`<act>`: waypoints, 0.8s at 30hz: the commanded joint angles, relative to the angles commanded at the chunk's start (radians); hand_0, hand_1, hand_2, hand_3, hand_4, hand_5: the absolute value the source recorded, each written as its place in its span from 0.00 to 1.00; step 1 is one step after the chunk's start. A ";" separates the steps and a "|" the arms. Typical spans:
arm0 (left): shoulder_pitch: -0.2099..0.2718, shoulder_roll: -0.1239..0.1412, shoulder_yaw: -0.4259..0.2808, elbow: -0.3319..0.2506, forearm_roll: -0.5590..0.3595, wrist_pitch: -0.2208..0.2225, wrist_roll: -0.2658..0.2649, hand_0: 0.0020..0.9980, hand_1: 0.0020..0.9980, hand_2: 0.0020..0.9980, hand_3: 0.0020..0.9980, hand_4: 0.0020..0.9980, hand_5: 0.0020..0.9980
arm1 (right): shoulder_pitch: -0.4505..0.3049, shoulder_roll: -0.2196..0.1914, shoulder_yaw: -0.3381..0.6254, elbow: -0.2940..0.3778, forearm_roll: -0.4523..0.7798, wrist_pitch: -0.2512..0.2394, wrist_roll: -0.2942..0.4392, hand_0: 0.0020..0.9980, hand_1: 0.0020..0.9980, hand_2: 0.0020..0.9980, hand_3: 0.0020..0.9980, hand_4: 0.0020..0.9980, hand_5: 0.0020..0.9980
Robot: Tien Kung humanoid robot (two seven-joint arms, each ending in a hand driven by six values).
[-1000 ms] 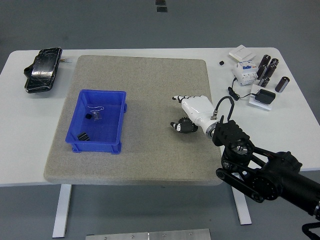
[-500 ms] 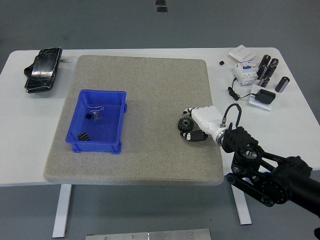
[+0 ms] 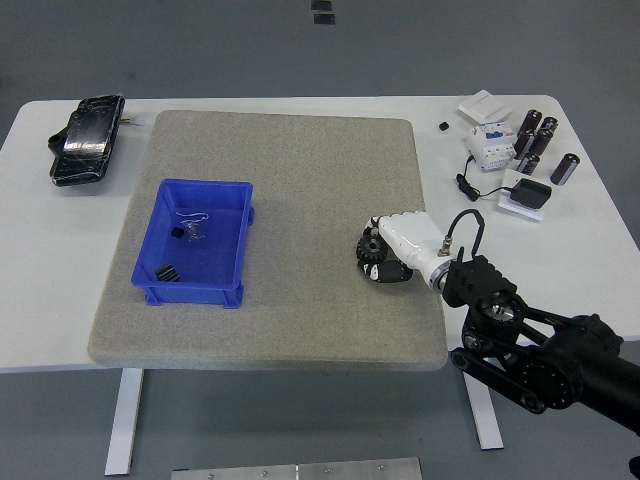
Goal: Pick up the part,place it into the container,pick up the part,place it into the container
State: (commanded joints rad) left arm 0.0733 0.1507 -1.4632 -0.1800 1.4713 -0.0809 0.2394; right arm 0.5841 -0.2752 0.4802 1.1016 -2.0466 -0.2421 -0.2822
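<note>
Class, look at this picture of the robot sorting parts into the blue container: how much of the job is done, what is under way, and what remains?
Looks done: small dark parts already lie in the blue container. In hand: the right robot hand is closed around a black gear that appears to sit on the grey mat, right of the container. Left: lift the gear, carry it leftward and drop it in the container. The left arm is out of view.

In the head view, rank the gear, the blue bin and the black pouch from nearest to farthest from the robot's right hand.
1. Gear: inside the right hand, on the mat's right side.
2. Blue bin: left part of the mat.
3. Black pouch: far-left corner of the table.
</note>
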 joint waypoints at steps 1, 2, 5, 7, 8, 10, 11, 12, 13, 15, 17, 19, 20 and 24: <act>0.000 0.000 0.000 0.000 0.000 0.000 -0.001 0.68 0.65 0.62 0.61 0.68 0.63 | 0.001 0.000 -0.001 0.000 -0.001 -0.002 0.001 0.40 0.45 0.42 0.58 0.56 0.19; -0.001 0.000 0.000 0.000 -0.001 0.000 -0.002 0.68 0.65 0.62 0.61 0.69 0.63 | 0.002 -0.001 -0.001 0.000 -0.002 -0.004 0.002 0.40 0.44 0.39 0.54 0.55 0.18; -0.001 -0.001 -0.001 0.000 -0.001 0.001 -0.003 0.68 0.65 0.62 0.61 0.69 0.63 | 0.012 0.000 0.000 0.004 -0.006 -0.014 0.006 0.40 0.44 0.39 0.54 0.55 0.18; -0.001 -0.001 -0.001 0.000 -0.001 0.001 -0.003 0.68 0.65 0.62 0.61 0.69 0.63 | 0.022 0.004 0.003 0.007 -0.007 -0.021 0.008 0.40 0.44 0.39 0.54 0.55 0.18; -0.001 -0.001 -0.001 0.000 -0.001 0.001 -0.003 0.67 0.65 0.62 0.61 0.68 0.62 | 0.028 0.007 0.005 0.009 -0.007 -0.024 0.009 0.39 0.44 0.38 0.52 0.54 0.17; 0.000 -0.001 -0.002 0.000 -0.001 0.001 -0.002 0.67 0.65 0.62 0.61 0.68 0.62 | 0.048 0.023 0.005 0.019 0.000 -0.035 0.012 0.39 0.44 0.38 0.52 0.54 0.17; 0.000 -0.002 -0.003 0.000 -0.001 0.001 -0.002 0.67 0.65 0.62 0.61 0.68 0.62 | 0.056 0.031 0.005 0.023 0.005 -0.040 0.013 0.39 0.44 0.38 0.52 0.54 0.17; 0.001 -0.002 -0.003 0.000 0.000 0.001 -0.001 0.67 0.65 0.62 0.61 0.68 0.62 | 0.065 0.042 0.003 0.029 0.015 -0.046 0.015 0.39 0.44 0.38 0.52 0.54 0.17; 0.001 -0.003 -0.004 0.000 0.000 0.001 -0.001 0.67 0.65 0.62 0.61 0.68 0.62 | 0.076 0.057 0.000 0.036 0.027 -0.053 0.018 0.39 0.44 0.38 0.52 0.54 0.17; 0.001 -0.003 -0.005 0.000 0.002 0.001 0.000 0.67 0.65 0.62 0.61 0.69 0.62 | 0.093 0.088 -0.008 0.048 0.059 -0.069 0.025 0.40 0.44 0.38 0.52 0.53 0.16; 0.000 -0.003 -0.006 0.000 0.004 0.001 0.000 0.67 0.65 0.62 0.61 0.69 0.62 | 0.104 0.117 -0.017 0.059 0.097 -0.085 0.038 0.40 0.44 0.38 0.52 0.53 0.16; -0.001 -0.004 -0.007 0.000 0.006 0.000 0.001 0.67 0.65 0.62 0.61 0.69 0.62 | 0.112 0.148 -0.031 0.072 0.143 -0.105 0.051 0.40 0.44 0.38 0.52 0.53 0.16; -0.002 -0.004 -0.008 0.000 0.007 0.000 0.001 0.67 0.65 0.62 0.61 0.69 0.62 | 0.114 0.160 -0.038 0.078 0.162 -0.112 0.056 0.40 0.45 0.38 0.52 0.52 0.14; -0.001 -0.004 -0.008 0.000 0.007 0.000 0.004 0.67 0.65 0.62 0.61 0.69 0.62 | 0.116 0.200 -0.071 0.101 0.244 -0.140 0.074 0.40 0.45 0.38 0.52 0.52 0.14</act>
State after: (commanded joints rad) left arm 0.0727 0.1469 -1.4713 -0.1800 1.4785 -0.0811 0.2431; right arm 0.7000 -0.0750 0.4091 1.2029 -1.8023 -0.3818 -0.2083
